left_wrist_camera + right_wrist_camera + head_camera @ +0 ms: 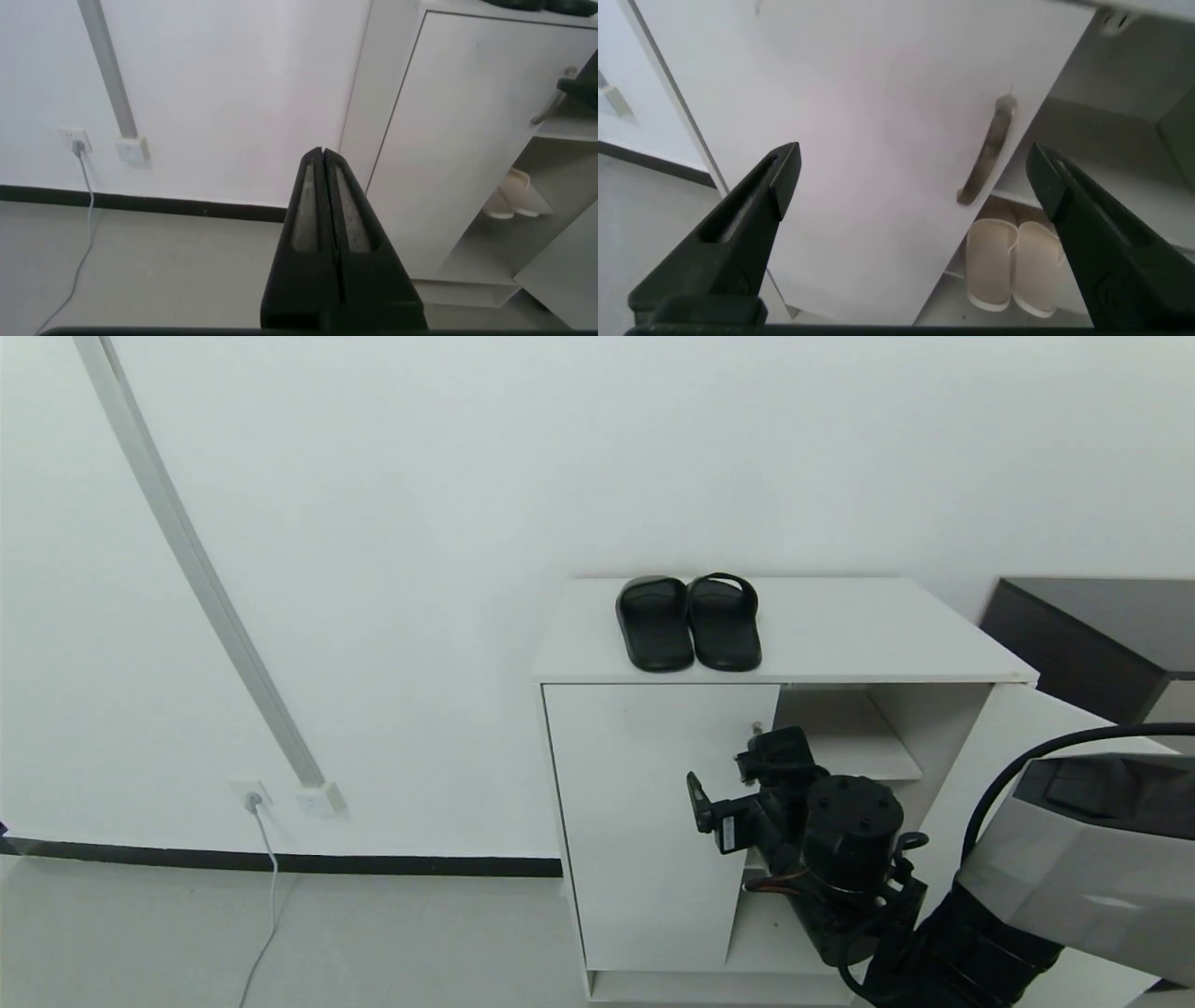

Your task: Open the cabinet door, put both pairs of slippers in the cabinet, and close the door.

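Right gripper: we see the right gripper with its fingers spread wide, close before the handle and gripping nothing; in the head view it sits lower right of centre.
Left gripper: the left gripper has its fingers pressed together with nothing between them, away from the cabinet's side.
Doors: the closed door covers the cabinet's left half; the open door swings out at the right edge of the frame.
Pale slippers: we find the pale slippers side by side on a low shelf inside.
Black slippers: the black slippers lie together on top of the cabinet, just above frame centre.
Surroundings: a wall socket with a cable sits lower left, and a dark unit stands at the right edge.
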`<state>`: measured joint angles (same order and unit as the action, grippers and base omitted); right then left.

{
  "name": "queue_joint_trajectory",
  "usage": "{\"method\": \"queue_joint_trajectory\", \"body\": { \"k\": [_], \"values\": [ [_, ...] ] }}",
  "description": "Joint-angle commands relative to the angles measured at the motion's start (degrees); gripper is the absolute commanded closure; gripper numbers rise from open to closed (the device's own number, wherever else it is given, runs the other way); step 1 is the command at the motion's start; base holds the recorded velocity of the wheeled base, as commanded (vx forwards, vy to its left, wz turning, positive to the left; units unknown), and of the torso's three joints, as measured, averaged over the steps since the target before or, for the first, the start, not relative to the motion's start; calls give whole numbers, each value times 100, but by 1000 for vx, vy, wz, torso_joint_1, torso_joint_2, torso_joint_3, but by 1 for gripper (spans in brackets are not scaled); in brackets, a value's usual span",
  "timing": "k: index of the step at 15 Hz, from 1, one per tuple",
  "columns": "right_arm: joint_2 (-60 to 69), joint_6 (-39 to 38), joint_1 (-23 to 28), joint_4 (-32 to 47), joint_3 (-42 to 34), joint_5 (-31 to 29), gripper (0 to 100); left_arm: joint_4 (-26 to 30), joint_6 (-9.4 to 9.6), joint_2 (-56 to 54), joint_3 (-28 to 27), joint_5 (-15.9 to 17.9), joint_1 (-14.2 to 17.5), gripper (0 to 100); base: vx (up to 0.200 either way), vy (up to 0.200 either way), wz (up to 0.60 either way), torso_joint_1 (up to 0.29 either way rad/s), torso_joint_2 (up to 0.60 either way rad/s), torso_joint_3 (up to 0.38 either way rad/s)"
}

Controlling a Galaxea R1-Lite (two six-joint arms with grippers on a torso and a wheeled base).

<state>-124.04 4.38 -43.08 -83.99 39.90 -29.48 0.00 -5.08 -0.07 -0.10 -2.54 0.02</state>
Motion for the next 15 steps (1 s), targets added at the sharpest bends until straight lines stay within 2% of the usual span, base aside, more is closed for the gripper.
{"method": "queue_joint_trajectory", "body": {
  "k": [1,10,15],
  "values": [
    [3,2,2,-3,0,3,0,-9,-1,7,1,-1,6,100,0,0,0,232,-540,-325],
    [-15,2,2,-3,0,12,0,0,-1,7,1,-1,6,100,0,0,0,249,-574,-325],
    [-15,11,2,-12,-61,12,0,-9,-1,7,1,-1,6,100,0,0,0,193,-414,-226]
  ]
}}
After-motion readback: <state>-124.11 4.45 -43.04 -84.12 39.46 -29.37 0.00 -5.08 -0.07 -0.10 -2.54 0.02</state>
